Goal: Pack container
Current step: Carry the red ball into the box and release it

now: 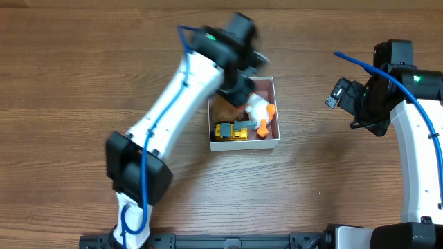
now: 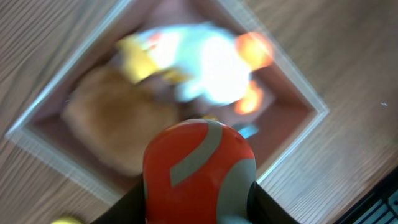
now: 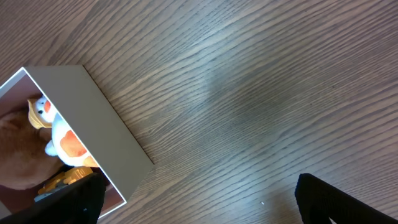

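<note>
The container point(image 1: 275, 111) is a white-walled square box with a pink floor at the table's middle. Inside lie a white duck toy with an orange beak point(image 1: 260, 111), a yellow toy vehicle point(image 1: 232, 132) and a brown toy point(image 1: 223, 107). My left gripper point(image 1: 239, 86) hangs over the box's far left part, shut on an orange-and-grey ball point(image 2: 199, 171). The left wrist view shows the box point(image 2: 311, 102) and duck point(image 2: 205, 62) blurred below the ball. My right gripper point(image 3: 199, 205) is open and empty over bare wood to the right of the box point(image 3: 93, 112).
The wooden table point(image 1: 83, 83) surrounds the box. The right arm point(image 1: 415, 138) stands at the right edge, the left arm's base point(image 1: 135, 173) at the lower left.
</note>
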Controlling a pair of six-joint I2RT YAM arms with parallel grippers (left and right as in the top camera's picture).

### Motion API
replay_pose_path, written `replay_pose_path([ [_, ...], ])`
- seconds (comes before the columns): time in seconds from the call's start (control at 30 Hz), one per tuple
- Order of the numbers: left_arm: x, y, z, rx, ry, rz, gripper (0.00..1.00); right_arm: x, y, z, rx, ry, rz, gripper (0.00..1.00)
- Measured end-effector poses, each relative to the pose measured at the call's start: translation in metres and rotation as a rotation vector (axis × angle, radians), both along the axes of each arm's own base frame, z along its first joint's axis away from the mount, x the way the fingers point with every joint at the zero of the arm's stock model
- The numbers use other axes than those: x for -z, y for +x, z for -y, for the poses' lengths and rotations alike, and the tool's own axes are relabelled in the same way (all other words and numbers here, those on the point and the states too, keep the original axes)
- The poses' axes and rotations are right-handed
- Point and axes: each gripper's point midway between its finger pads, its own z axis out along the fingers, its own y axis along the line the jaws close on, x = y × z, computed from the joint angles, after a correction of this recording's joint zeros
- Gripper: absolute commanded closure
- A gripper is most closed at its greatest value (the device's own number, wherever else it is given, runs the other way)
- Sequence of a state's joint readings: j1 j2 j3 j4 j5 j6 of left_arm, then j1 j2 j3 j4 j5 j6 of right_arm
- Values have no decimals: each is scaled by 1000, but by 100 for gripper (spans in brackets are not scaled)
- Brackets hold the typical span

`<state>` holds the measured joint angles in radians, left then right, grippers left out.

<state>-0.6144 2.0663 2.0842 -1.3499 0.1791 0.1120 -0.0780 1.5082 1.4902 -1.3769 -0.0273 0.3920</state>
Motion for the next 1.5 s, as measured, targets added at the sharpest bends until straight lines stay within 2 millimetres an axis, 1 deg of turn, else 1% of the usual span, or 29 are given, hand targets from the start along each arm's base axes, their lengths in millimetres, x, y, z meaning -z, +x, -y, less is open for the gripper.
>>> replay_pose_path([
  [0.03, 0, -1, 3, 7, -1, 4, 52, 0, 0, 0, 0, 0, 0, 0],
  [0.07, -2, -10, 26, 61, -17, 37, 52, 0, 0, 0, 0, 0, 1, 0],
  [0.1, -3, -15, 37, 86, -23, 53, 52, 0, 1, 0, 0, 0, 2, 0],
  [0.17, -6, -18, 51, 115, -39, 87, 52, 0, 1, 0, 0, 0, 5, 0],
  [0.27, -6, -22, 64, 143, -36, 122, 50, 0, 1, 0, 0, 0, 5, 0],
  [0.37, 0, -23, 66, 147, -23, 131, 50, 0, 1, 0, 0, 0, 4, 0],
  [0.5, 15, -22, 60, 138, 16, 111, 52, 0, 1, 0, 0, 0, 4, 0],
  [0.63, 39, -23, 58, 140, 62, 62, 53, 0, 1, 0, -1, -1, 5, 0],
  [0.7, 55, -25, 56, 143, 92, 25, 54, 0, 1, 0, 0, 0, 4, 0],
  [0.73, 63, -27, 55, 144, 104, 4, 52, 0, 1, 0, 0, 0, 5, 0],
  [0.8, 73, -31, 53, 147, 122, -30, 36, 0, 1, 0, 0, 0, 5, 0],
  [0.87, 80, -34, 51, 134, 138, -55, 27, 0, 1, 0, 0, 0, 5, 0],
  [0.9, 81, -35, 50, 126, 142, -61, 18, 0, 1, 0, 0, 0, 5, 0],
  [0.97, 82, -35, 50, 122, 144, -60, 9, 0, 1, 0, 0, 0, 5, 0],
  [1.0, 82, -35, 49, 117, 145, -61, 8, 0, 1, 0, 0, 0, 5, 0],
  [1.03, 82, -35, 49, 111, 145, -62, 0, 0, 1, 0, 0, 0, 5, 0],
  [1.23, 81, -40, 44, 105, 165, -87, 0, 0, 1, 0, 0, 0, 5, 0],
  [1.3, 73, -41, 43, 101, 168, -92, 0, 0, 1, 0, 0, -1, 4, 0],
  [1.4, 55, -40, 45, 98, 155, -79, 0, 0, 1, 0, 0, 0, 4, 0],
  [1.5, 23, -38, 47, 97, 129, -50, 0, 0, 1, 0, 0, 0, 4, 0],
])
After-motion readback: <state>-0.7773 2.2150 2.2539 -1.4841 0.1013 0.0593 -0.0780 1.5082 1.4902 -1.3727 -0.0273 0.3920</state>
